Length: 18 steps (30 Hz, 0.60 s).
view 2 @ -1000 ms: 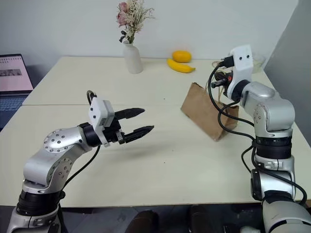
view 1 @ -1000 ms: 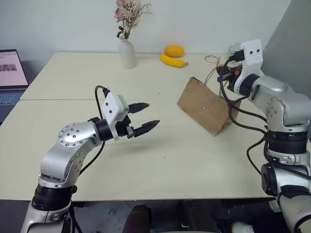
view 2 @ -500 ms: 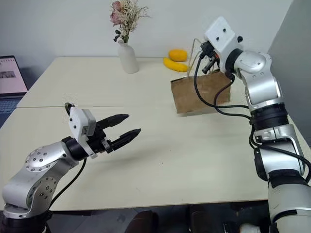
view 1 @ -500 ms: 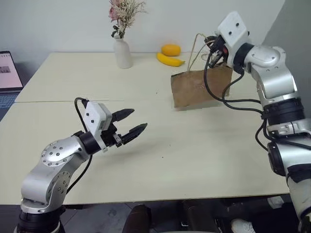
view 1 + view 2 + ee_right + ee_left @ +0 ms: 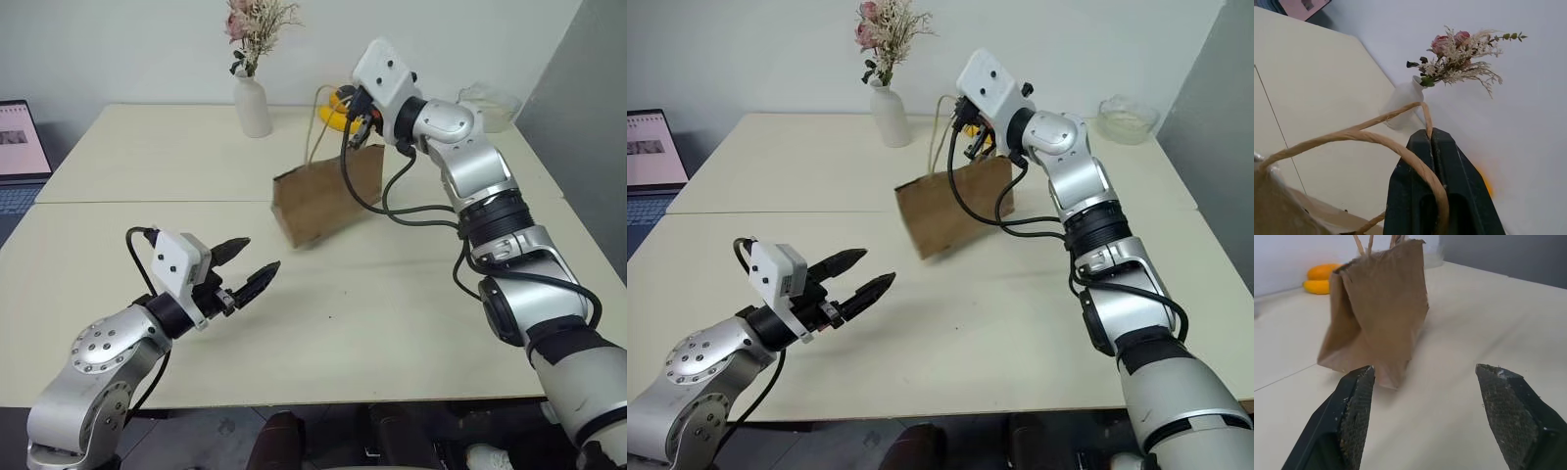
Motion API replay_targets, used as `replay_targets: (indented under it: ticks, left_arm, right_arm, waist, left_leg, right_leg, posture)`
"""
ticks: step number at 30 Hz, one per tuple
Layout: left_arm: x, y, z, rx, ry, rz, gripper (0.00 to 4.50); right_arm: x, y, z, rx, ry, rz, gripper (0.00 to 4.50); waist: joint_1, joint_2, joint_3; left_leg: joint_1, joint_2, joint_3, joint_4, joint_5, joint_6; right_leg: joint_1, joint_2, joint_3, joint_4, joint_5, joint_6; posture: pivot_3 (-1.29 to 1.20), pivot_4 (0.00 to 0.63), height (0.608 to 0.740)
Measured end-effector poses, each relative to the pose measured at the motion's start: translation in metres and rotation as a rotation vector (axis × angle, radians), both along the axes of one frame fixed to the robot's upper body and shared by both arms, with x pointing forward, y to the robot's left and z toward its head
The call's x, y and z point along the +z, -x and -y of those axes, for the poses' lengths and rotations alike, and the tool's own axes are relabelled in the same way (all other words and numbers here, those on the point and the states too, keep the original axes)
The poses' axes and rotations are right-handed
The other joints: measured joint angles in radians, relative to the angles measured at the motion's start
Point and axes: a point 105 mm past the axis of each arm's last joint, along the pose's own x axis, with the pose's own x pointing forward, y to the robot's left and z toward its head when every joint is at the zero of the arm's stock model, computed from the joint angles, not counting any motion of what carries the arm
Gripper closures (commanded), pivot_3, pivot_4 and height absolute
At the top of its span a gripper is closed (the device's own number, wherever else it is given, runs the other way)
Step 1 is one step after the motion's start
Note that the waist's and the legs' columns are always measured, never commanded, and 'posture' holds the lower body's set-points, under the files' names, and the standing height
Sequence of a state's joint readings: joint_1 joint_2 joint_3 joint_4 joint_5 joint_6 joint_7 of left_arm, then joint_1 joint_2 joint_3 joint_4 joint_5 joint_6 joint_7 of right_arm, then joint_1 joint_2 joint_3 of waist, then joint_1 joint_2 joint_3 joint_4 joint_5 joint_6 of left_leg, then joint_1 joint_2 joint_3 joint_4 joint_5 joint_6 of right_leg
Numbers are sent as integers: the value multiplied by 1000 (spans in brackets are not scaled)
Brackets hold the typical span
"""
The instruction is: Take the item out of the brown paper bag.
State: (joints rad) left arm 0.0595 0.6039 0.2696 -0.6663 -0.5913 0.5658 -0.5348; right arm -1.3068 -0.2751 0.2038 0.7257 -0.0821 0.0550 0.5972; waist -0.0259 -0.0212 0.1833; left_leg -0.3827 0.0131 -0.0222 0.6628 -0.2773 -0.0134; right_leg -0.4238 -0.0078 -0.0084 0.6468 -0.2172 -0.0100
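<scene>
Spanning two pale tables, a seam runs parallel to the white wall.

The crumpled brown paper bag stands tilted near the desk's middle, toward the far edge, its pale cord handles pulled upward. Its contents are hidden.

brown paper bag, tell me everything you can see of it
The brown paper bag is crumpled kraft paper with thin pale cord loop handles. It stands tilted near the table's middle, top edge raised, one lower edge seemingly on the tabletop. The shut right claw grips a handle. The open left claw is apart from it. Its contents are hidden.
</scene>
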Motion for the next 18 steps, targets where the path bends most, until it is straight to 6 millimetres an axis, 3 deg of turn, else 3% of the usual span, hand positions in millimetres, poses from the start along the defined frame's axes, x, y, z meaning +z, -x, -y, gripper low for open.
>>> replay_targets:
  ticks: [9,18]
  left_arm:
    - [4,-2,-5,16,-49,39,1057]
    - [6,-7,-10,25,-69,58,1057]
  right_arm:
    - [-10,0,-5,4,50,17,4464]
    - [-12,16,-7,66,170,81,4464]
  waist:
    - [-1,0,0]
    - [-2,0,0]
  left_leg:
    - [0,0,0,0,0,0]
    - [0,0,0,0,0,0]
  right_leg:
    - [0,0,0,0,0,0]
    - [0,0,0,0,0,0]
  posture:
    - [0,150,740]
    - [0,150,740]
